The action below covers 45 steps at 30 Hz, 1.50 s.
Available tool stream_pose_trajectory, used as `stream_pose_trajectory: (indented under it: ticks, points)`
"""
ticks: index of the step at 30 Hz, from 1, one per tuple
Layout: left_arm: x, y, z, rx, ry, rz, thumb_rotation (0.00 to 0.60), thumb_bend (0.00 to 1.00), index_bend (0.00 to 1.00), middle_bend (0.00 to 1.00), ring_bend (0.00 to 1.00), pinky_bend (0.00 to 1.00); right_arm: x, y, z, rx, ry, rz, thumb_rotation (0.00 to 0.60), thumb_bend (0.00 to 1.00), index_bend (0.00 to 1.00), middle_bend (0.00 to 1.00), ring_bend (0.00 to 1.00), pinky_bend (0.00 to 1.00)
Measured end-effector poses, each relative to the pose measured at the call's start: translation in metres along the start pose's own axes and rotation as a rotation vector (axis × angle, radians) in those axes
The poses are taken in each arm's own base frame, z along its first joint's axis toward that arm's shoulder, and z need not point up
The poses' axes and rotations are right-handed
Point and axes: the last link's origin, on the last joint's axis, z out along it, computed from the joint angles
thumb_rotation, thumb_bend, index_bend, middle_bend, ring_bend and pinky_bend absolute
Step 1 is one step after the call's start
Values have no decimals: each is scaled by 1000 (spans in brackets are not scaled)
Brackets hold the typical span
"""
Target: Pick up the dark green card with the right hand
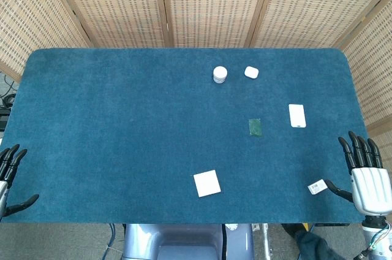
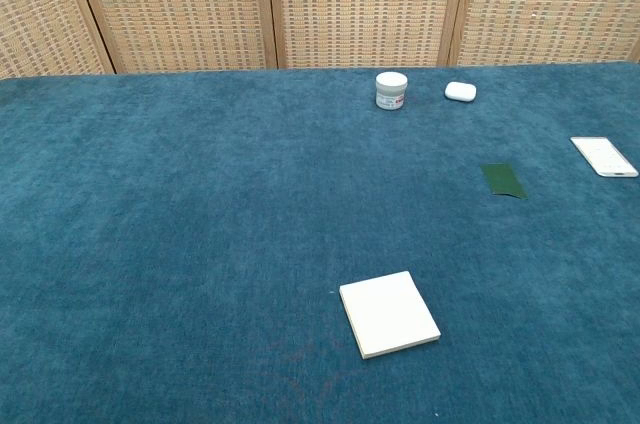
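The dark green card (image 1: pixel 256 127) lies flat on the blue cloth right of centre, and the chest view shows the card (image 2: pixel 503 180) at its right side. My right hand (image 1: pixel 365 176) hovers at the table's near right corner, fingers spread and empty, well to the right of and nearer than the card. At the near left edge my left hand (image 1: pixel 8 177) is open too, holding nothing. Neither hand appears in the chest view.
A white jar (image 1: pixel 220 75) and a white earbud case (image 1: pixel 251 72) stand at the back. A white phone-like slab (image 1: pixel 297 115) lies right of the card. A white square pad (image 1: pixel 207 183) sits near the front, and a small white tag (image 1: pixel 316 186) lies beside my right thumb.
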Motion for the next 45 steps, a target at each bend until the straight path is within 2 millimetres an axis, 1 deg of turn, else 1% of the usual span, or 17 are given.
stream_pose_trajectory:
  ticks: [6, 9, 12, 15, 17, 19, 22, 25, 28, 30, 32, 34, 40, 45]
  points:
    - [-1, -1, 2, 9, -4, 2, 600, 0, 0, 0, 0, 0, -5, 0, 1, 1, -26, -11, 600, 0, 3, 0, 0, 0]
    - [0, 1, 2, 7, 6, 3, 600, 0, 0, 0, 0, 0, -9, -1, 4, 10, -44, -20, 600, 0, 25, 0, 0, 0]
    - [-1, 1, 3, 10, 8, 2, 600, 0, 0, 0, 0, 0, -15, -2, 12, 20, -69, -30, 600, 0, 60, 0, 0, 0]
    - [-2, 1, 8, 9, 7, 4, 600, 0, 0, 0, 0, 0, -23, -5, 30, 41, -114, -45, 600, 0, 111, 0, 0, 0]
    - [-2, 2, 10, 9, 11, 5, 600, 0, 0, 0, 0, 0, -29, -9, 47, 63, -152, -56, 600, 2, 137, 0, 0, 0]
    - [-2, 2, 13, 10, 13, 6, 600, 0, 0, 0, 0, 0, -34, -14, 65, 86, -179, -66, 600, 51, 172, 0, 0, 0]
    - [-4, 2, 17, 17, 9, 10, 600, 0, 0, 0, 0, 0, -43, -26, 100, 129, -219, -82, 600, 153, 230, 0, 0, 0]
    - [-6, 2, 21, 31, -2, 16, 600, 0, 0, 0, 0, 0, -52, -39, 132, 167, -229, -98, 600, 156, 242, 0, 0, 0]
    - [-8, 2, 26, 47, -5, 24, 600, 0, 0, 0, 0, 0, -64, -48, 156, 186, -228, -117, 600, 156, 242, 0, 0, 0]
    - [-10, 3, 28, 51, -9, 28, 600, 0, 0, 0, 0, 0, -74, -52, 166, 190, -237, -126, 600, 198, 253, 0, 0, 0]
    - [-12, 3, 30, 55, -15, 31, 600, 0, 0, 0, 0, 0, -84, -58, 176, 200, -247, -140, 600, 271, 268, 0, 0, 0]
    - [-13, 3, 32, 57, -19, 33, 600, 0, 0, 0, 0, 0, -94, -65, 184, 210, -258, -155, 600, 314, 273, 0, 0, 0]
    - [-14, 2, 36, 71, -26, 32, 600, 0, 0, 0, 0, 0, -117, -78, 197, 236, -289, -205, 600, 311, 278, 0, 0, 0]
    - [-15, 2, 38, 78, -38, 33, 600, 0, 0, 0, 0, 0, -134, -88, 200, 246, -304, -231, 600, 315, 289, 0, 0, 0]
